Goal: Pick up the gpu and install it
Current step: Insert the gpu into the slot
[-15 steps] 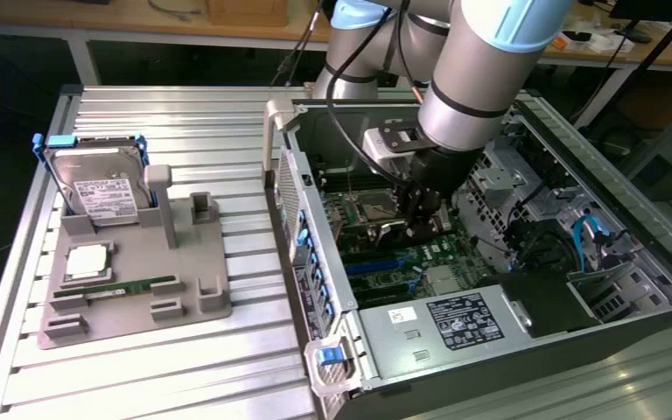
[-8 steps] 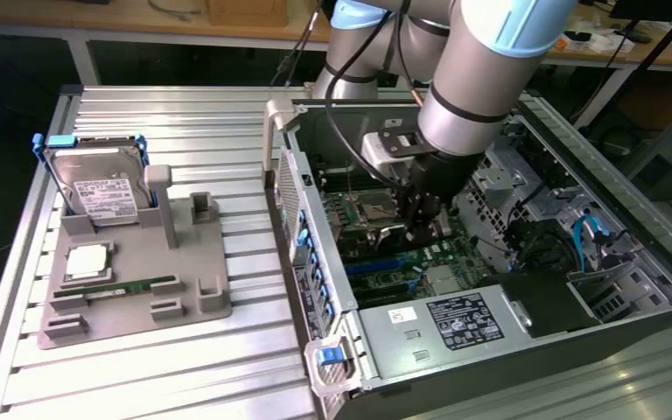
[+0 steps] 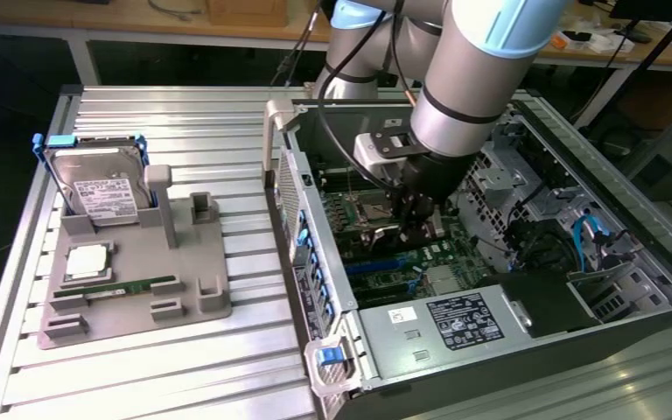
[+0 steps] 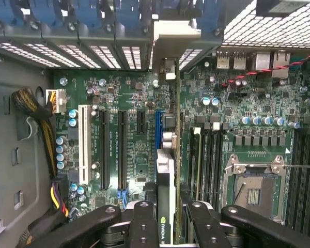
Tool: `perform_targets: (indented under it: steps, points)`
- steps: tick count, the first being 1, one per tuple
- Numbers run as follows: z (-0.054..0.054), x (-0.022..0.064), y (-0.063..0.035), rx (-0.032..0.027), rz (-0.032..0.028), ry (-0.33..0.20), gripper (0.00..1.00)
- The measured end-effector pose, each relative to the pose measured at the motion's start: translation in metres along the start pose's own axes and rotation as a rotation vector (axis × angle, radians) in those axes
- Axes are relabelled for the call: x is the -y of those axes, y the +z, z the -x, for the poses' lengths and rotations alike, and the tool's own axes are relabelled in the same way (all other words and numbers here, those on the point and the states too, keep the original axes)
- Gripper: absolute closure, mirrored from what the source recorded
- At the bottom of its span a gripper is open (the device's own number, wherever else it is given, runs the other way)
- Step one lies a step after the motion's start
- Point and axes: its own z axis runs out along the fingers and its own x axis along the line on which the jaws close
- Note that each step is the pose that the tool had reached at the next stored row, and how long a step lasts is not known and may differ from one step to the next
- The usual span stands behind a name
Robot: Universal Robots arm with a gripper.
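My gripper (image 3: 412, 214) reaches down inside the open computer case (image 3: 312, 262), just over the motherboard (image 3: 371, 262). In the wrist view the gpu (image 4: 166, 175) is seen edge-on: a thin green card with a silver heatsink, its metal bracket end (image 4: 168, 49) up against the case's rear slot openings. My gripper (image 4: 170, 225) is shut on it, with one black finger (image 4: 142, 222) on each side of the card. The card runs along the blue expansion slot (image 4: 158, 129). I cannot tell whether its edge is seated in the slot.
A grey fixture (image 3: 196, 297) on the exterior view's left holds a hard drive (image 3: 101, 188), a processor (image 3: 85, 261) and a memory stick (image 3: 132, 286). Inside the case are the power supply (image 3: 458, 319), a cable bundle (image 4: 46, 134), the processor socket (image 4: 253, 194) and black slots (image 4: 104, 150).
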Motion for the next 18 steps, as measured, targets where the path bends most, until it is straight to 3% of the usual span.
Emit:
perform_targets:
  steps: [18]
  points:
    - [-0.0046, -0.0015, 0.0000, 0.0012, 0.0000, 0.000, 0.73]
